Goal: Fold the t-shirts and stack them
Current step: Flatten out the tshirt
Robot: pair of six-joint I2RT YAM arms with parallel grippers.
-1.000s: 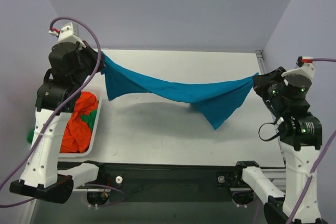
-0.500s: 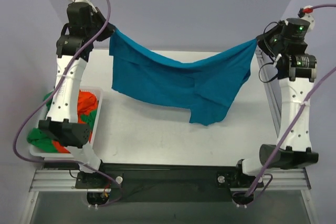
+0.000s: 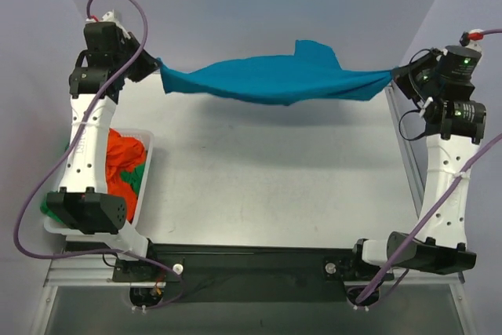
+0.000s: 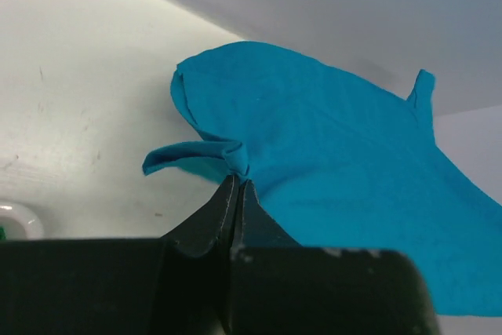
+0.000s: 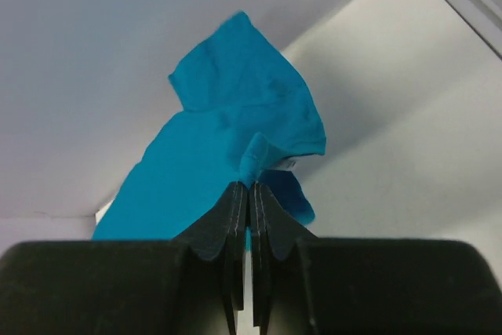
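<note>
Now we hold the soft teal-blue short-sleeved t-shirt (image 3: 274, 84) stretched in the air above the far edge of the white worktop (image 3: 267, 186). The left pincer (image 4: 238, 183) and right pincer (image 5: 249, 187) are each clamped on an opposite end, probably to spread the cloth for laying down.

A: Any txt, labels, nos. to read?
B: None legible, top view or either wrist cam.
A: Nothing on the teal t-shirt (image 5: 227, 115)?
B: Only a pale scrap (image 5: 287, 163) at its edge in the rt wrist view. Poss. a label, but too small to read.
</note>
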